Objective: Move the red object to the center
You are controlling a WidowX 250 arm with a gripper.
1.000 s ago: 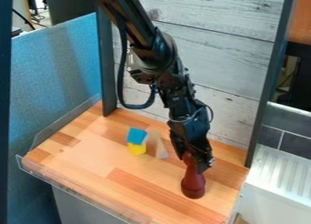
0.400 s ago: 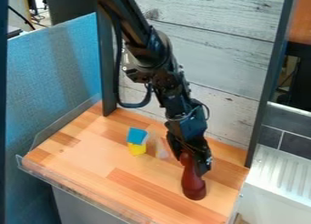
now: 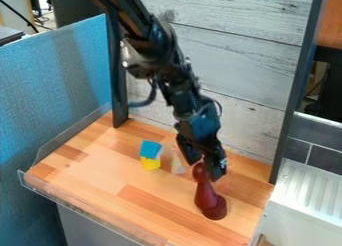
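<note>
Whitewashed planks (image 3: 257,65) back the wooden worktop (image 3: 90,177). A blue partition (image 3: 57,95) rises beyond its left edge.

Here's the arm (image 3: 177,82), blurred, its upper end chopped off by the top edge! The gripper (image 3: 204,171) is a dark blur too, the pale block (image 3: 178,166) looks smeared, and the bottom edge clips the tabletop (image 3: 87,175)!

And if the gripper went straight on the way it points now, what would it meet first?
Most likely the red object: its narrow top end is right by the gripper, though whether they already touch is unclear.
</note>
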